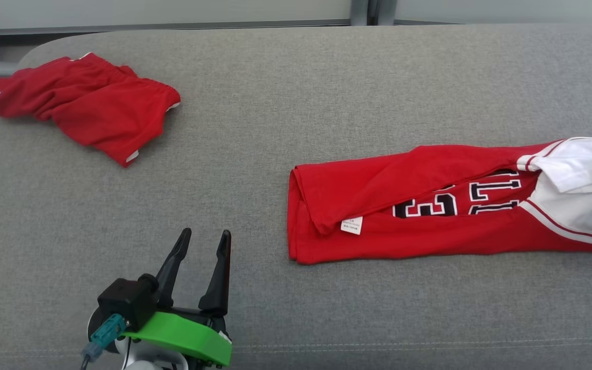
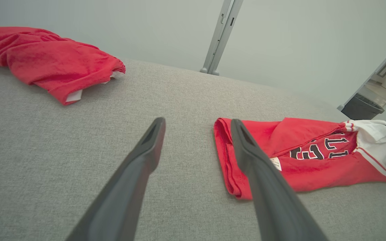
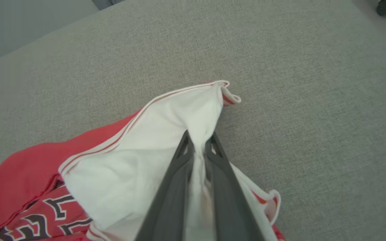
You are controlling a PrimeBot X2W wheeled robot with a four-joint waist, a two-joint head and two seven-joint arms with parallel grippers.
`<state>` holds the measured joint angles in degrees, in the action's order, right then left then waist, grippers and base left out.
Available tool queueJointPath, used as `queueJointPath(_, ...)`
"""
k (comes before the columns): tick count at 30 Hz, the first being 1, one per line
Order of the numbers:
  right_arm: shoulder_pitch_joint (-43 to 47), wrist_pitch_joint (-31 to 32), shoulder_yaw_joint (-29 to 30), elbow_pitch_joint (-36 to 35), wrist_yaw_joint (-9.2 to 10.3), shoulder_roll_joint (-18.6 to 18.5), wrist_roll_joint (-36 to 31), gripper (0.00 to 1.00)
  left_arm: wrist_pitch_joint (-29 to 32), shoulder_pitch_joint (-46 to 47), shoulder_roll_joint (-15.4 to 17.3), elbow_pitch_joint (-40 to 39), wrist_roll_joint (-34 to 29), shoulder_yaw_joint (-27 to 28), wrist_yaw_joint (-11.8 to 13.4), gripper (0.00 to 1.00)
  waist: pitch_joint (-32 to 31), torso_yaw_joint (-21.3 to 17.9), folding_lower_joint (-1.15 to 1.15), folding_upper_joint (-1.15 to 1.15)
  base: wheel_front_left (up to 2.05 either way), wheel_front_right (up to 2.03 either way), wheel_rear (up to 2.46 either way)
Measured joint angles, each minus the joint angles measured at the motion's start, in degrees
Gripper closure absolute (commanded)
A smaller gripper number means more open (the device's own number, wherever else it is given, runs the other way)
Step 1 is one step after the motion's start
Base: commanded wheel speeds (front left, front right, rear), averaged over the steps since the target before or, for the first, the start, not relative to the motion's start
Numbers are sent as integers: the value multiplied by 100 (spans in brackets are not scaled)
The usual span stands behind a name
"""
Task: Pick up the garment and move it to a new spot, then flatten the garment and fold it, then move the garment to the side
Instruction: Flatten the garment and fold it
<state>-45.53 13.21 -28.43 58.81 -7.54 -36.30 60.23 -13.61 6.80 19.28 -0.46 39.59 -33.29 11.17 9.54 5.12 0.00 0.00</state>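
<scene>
Jersey [image 1: 429, 226] lies folded lengthwise on the right of the grey surface [image 1: 275, 103]: soft, light, floppy, likely to sag. Your right pincer [image 3: 199, 140] is clamped on its white end. Your left pincer [image 1: 206, 234] stands apart, empty, at near left. Consider pinching the red hem too.

And here's the left gripper [image 1: 206, 233]: two long dark tapered fingers [image 1: 219, 272], black block [image 1: 126, 300], bright green bracket [image 1: 183, 334], teal connector [image 1: 107, 329] trailing a cable [image 1: 86, 357], pale wrist [image 1: 142, 364]
</scene>
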Motion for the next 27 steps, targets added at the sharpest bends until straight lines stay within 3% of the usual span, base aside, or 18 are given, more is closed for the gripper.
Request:
queueJointPath(8,-60,264,-129,-910,2,210,-154,100,0,5,-13,26,2,-12,1,0,-61,-280,0,0,0,0,0)
queueJointPath(18,220,799,-308,-2375,5,271,-487,100,-29,5,-79,97,25,-14,-10,0,-223,-344,0,0,0,0,0)
queueJointPath(20,425,1090,-307,-2884,5,400,-720,100,-54,2,-110,129,51,-14,-48,0,-311,-326,0,0,0,0,0)
queueJointPath(25,564,1478,-261,-3286,5,768,-1098,100,-64,-13,-174,175,64,-18,-99,0,-434,-270,0,0,0,0,0)
queueJointPath(27,602,1693,-238,-3343,5,1074,-1324,100,-71,-23,-216,211,79,-27,-144,0,-503,-213,0,0,0,0,0)
